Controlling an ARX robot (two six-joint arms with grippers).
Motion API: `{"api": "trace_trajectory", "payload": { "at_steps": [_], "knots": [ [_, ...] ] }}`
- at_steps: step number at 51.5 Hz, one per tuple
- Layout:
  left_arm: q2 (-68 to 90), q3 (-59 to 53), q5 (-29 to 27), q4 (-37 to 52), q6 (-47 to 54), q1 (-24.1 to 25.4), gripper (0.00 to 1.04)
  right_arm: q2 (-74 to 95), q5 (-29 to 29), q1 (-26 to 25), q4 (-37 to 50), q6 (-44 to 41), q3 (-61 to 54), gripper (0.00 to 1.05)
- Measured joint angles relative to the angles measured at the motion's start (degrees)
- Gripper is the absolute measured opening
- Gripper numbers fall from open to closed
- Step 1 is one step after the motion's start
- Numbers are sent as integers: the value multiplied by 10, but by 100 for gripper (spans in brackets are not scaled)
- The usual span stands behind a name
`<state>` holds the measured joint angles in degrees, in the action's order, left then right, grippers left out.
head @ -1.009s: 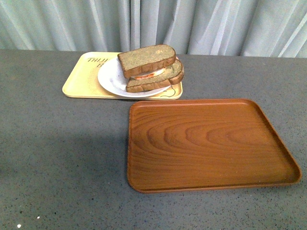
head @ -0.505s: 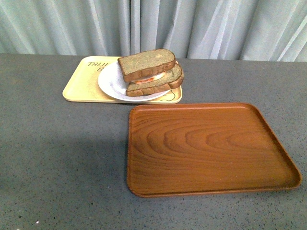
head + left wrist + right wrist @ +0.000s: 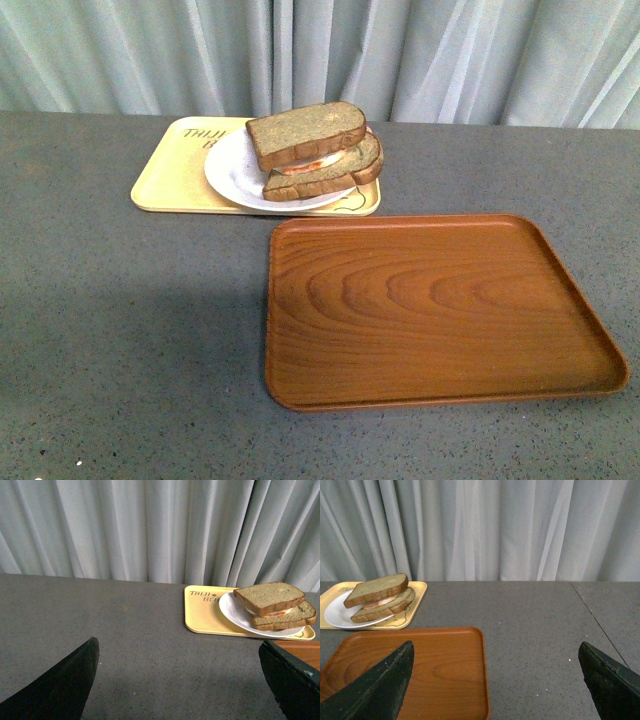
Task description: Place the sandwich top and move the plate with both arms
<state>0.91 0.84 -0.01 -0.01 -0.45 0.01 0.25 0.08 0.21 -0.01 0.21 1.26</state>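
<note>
The sandwich top (image 3: pixel 305 130), a brown bread slice, lies on the filling and a lower slice (image 3: pixel 330 172) on the white plate (image 3: pixel 232 165). The plate rests on the yellow tray (image 3: pixel 165 175). Neither arm shows in the front view. In the left wrist view my left gripper (image 3: pixel 177 647) is open over bare tabletop, well short of the sandwich top (image 3: pixel 270 596) and plate (image 3: pixel 232 610). My right gripper (image 3: pixel 496 646) is open too. One of its fingers hangs over the brown tray (image 3: pixel 440 675), far from the sandwich top (image 3: pixel 376 589) and plate (image 3: pixel 335 614).
The brown wood-grain tray (image 3: pixel 430 305) lies in front of the yellow tray, to the right, with nothing on it. A grey speckled tabletop (image 3: pixel 130 320) spreads around both trays. Pale curtains (image 3: pixel 320 50) hang behind the table's far edge.
The whole front picture is unchanged since a second ago. Sandwich, plate and trays keep their places relative to each other.
</note>
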Motion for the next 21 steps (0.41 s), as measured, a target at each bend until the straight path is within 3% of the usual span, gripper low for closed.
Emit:
{"api": "trace_trajectory", "payload": {
  "at_steps": [21],
  "knots": [
    [0,0,0,0,0,0,96,0,0,0,0,0,0,96]
  ]
}}
